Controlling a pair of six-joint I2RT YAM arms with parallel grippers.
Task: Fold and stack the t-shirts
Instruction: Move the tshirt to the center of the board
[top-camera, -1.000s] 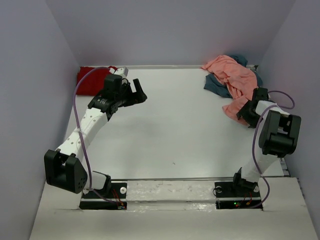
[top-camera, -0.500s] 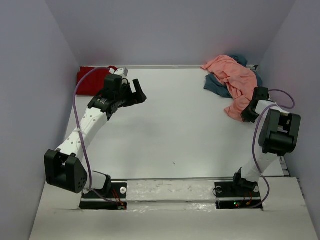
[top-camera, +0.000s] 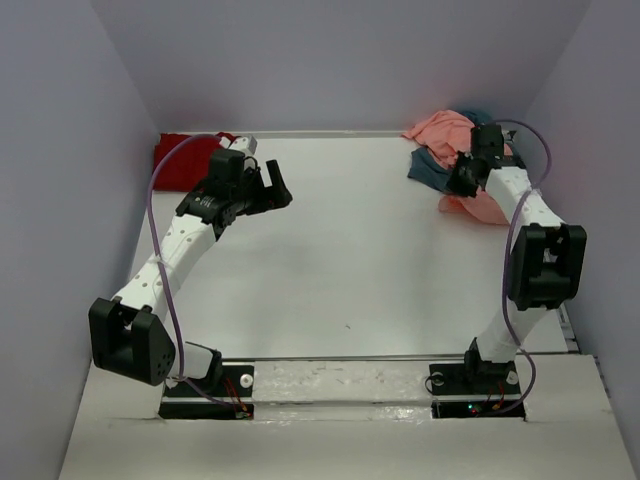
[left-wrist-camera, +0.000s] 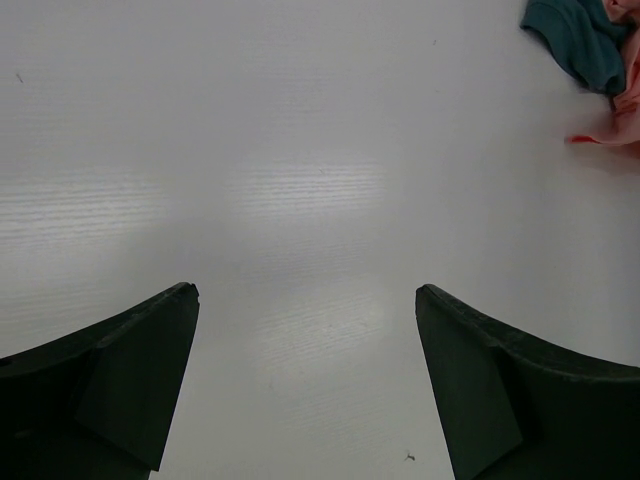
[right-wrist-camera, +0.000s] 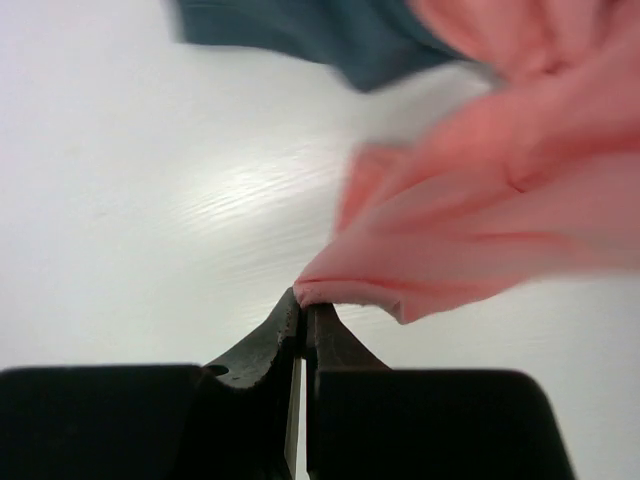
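Observation:
A crumpled salmon-pink t-shirt (top-camera: 440, 130) lies at the back right, over a teal-blue t-shirt (top-camera: 430, 168). My right gripper (top-camera: 460, 187) is shut on an edge of the pink t-shirt (right-wrist-camera: 480, 200), pinching its hem at the fingertips (right-wrist-camera: 305, 300) well above the table; the teal-blue one (right-wrist-camera: 330, 35) lies beyond. A dark red t-shirt (top-camera: 183, 160) lies folded in the back left corner. My left gripper (top-camera: 280, 185) hangs open over bare table near it, holding nothing. Its wrist view catches the teal-blue t-shirt (left-wrist-camera: 575, 35) and a bit of the pink one (left-wrist-camera: 615, 125) at top right.
Grey walls close in the white table (top-camera: 340, 260) at the back and on both sides. The arm bases (top-camera: 345, 385) sit on the near edge.
My right gripper has shut on the pink t-shirt's edge and moved toward the back and left, dragging that edge along. The left arm has stayed still.

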